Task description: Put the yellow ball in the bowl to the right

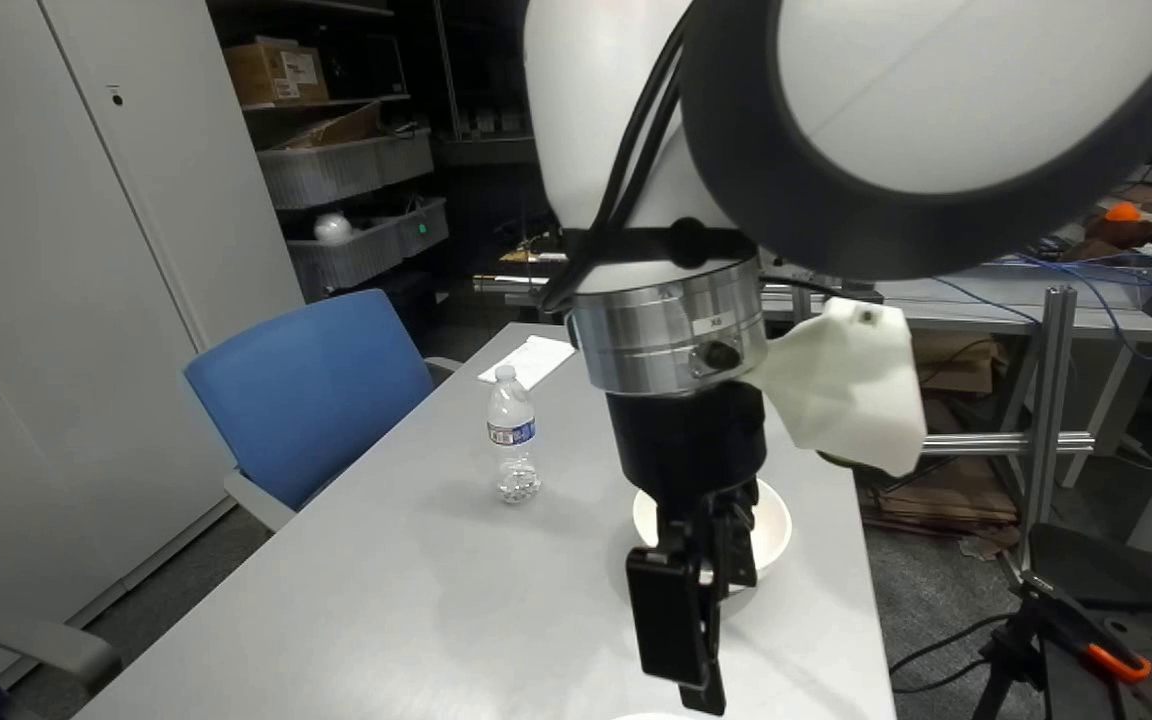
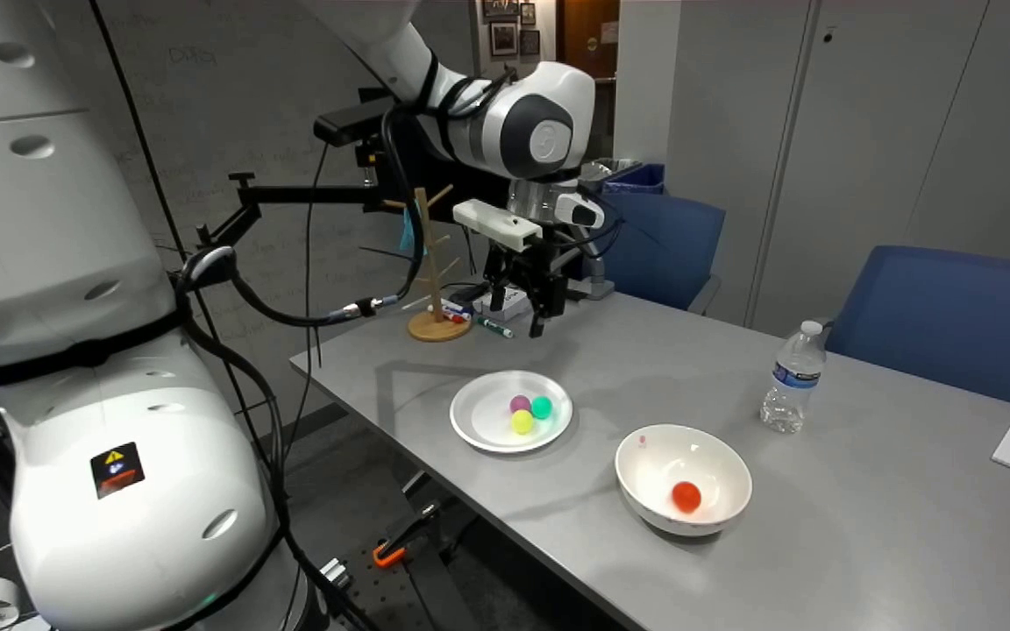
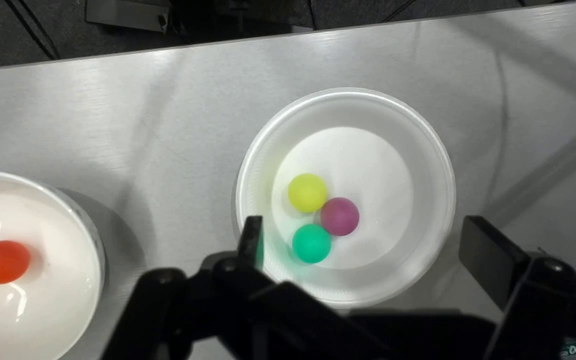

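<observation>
Tool (image 3: 368,245) hangs spread wide, the matte yellow ball (image 3: 307,193) on a ribbed plate (image 3: 378,165).

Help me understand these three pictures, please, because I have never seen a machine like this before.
The machine is a robot arm ending in a gripper, which grasps things. Two pictures come from cameras outside the robot arm; the wrist view comes from a camera on its wrist, looking down past the gripper. On the grey table is a white plate with a yellow ball, a purple ball and a green ball on it. Apart from it stands a white bowl with an orange-red ball inside. A clear bottle, some pens and a wooden stand are also on the table. The gripper is open and holds nothing. The yellow ball is meant for the bowl but is not yet in it.
</observation>
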